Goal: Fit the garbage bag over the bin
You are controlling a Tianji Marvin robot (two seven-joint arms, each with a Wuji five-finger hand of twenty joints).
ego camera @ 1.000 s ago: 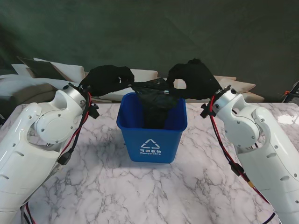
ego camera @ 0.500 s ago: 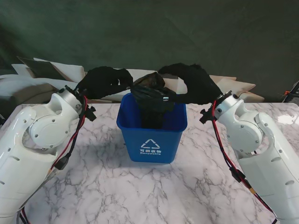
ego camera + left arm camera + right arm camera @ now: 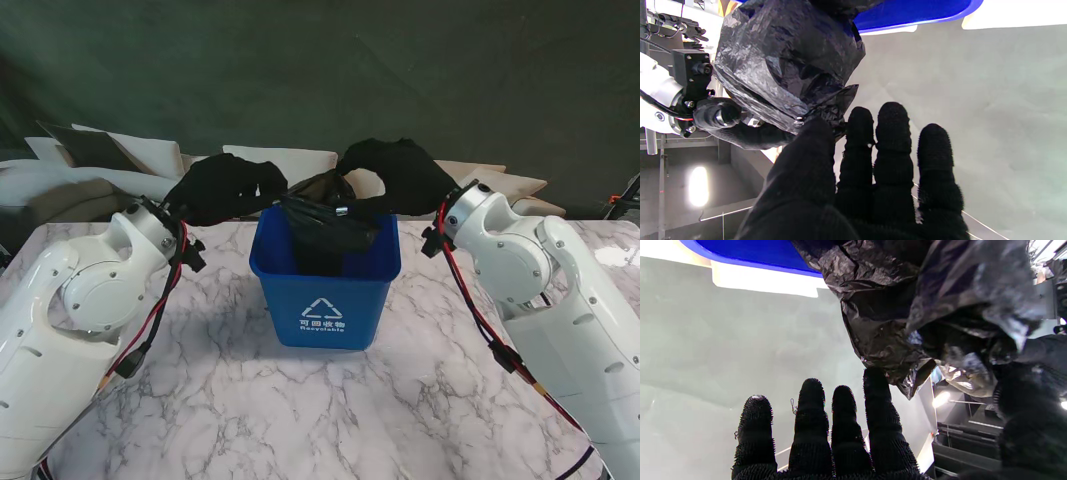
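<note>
Bag [image 3: 328,222] bunched above bin [image 3: 325,290], pinched by left hand [image 3: 225,187], right hand [image 3: 395,175] open and closing on it; thin film may slip or tear when stretched over rim.

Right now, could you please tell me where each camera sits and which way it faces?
Stand view: above the shoulders, looking down at the blue bin; both arms show.
Left wrist view: along the left hand toward the garbage bag.
Right wrist view: along the right hand toward the bag.
All three share bag and bin.
</note>
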